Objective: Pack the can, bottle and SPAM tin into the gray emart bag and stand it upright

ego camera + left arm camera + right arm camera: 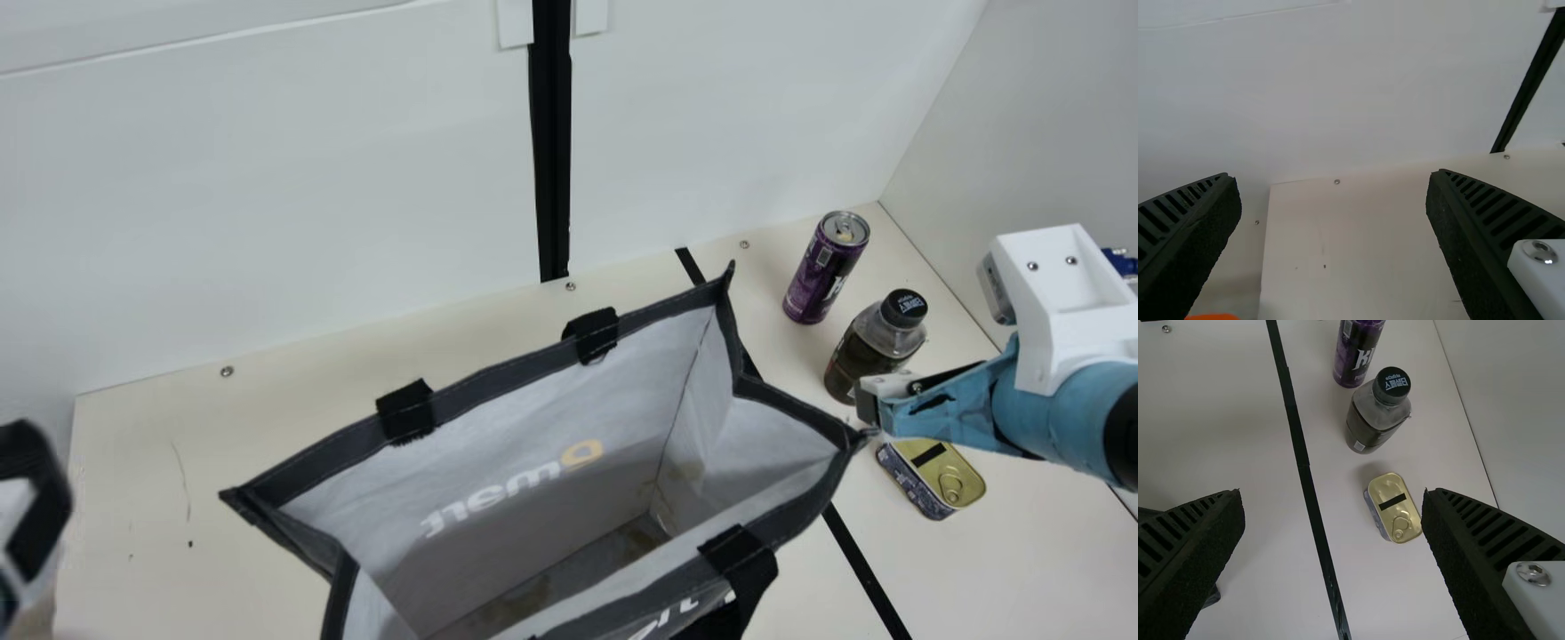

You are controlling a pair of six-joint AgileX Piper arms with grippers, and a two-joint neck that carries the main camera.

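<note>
The gray bag [524, 404] stands upright, its mouth open and nothing seen inside. Right of it are the purple can [827, 267], the dark bottle [876, 342] and the gold-lidded tin [942, 480], all on the table. My right gripper [867, 404] hangs over the tin and bottle by the bag's right corner. In the right wrist view my right gripper [1335, 500] is open, with the tin [1395, 510], bottle [1377, 413] and can [1357, 350] below. My left gripper [31, 498] is at the left edge; in the left wrist view my left gripper [1335, 177] is open and holds nothing.
White walls [267, 196] close off the back and right of the cream table [142, 480]. A black tape line [858, 560] runs along the table between the bag and the three items. Something orange [1211, 317] shows at the left wrist view's bottom edge.
</note>
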